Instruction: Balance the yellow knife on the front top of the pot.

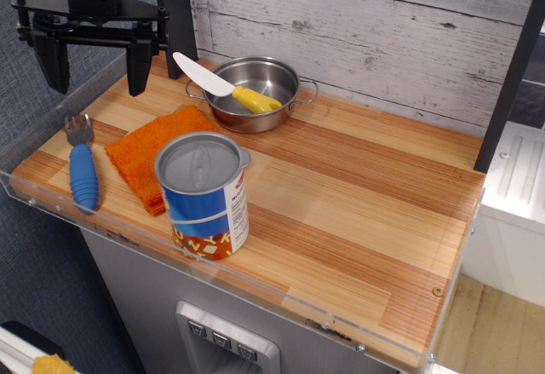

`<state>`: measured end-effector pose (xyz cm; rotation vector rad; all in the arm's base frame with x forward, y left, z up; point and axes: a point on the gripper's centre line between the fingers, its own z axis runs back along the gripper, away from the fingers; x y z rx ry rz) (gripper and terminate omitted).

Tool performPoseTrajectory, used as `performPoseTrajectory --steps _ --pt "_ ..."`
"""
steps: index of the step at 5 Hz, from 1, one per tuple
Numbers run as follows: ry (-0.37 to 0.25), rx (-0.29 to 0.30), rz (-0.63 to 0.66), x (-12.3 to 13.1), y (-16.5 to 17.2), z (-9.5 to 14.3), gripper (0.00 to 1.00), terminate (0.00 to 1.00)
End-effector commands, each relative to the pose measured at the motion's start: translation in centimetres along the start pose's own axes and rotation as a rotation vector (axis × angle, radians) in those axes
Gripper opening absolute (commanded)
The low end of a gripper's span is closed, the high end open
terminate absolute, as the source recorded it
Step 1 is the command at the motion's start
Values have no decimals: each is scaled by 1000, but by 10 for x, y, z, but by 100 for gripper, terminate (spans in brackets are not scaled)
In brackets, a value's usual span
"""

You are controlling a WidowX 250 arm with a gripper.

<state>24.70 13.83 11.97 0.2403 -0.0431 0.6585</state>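
And there's the yellow knife [225, 87], a chunky rounded yellow plastic handle with a smooth white rounded blade, lying across the front-left rim of the pot [277, 112]. Its long axis runs diagonally: blade tip pointing up and left, out past the rim over the counter, handle end dipping toward the pot's inside (the blade hangs free, touching nothing below). The pot is shallow, round, shiny steel, with small loop handles at its sides, sitting near the weathered plank wall. Just in front-left lies a nubbly orange cloth [156, 153], and beside it a tall blue-and-white labelled tin can [204, 195] with a grey lid. A blue-handled fork [82, 164] rests at the left edge of the striped wooden counter [366, 212]. The black gripper [92, 66] hangs above the left side, jaws spread wide, holding nothing.
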Motion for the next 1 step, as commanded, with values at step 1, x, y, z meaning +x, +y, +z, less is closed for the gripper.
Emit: performPoseTrajectory --steps 1 --pt "-37 -7 8 10 15 15 100 100"
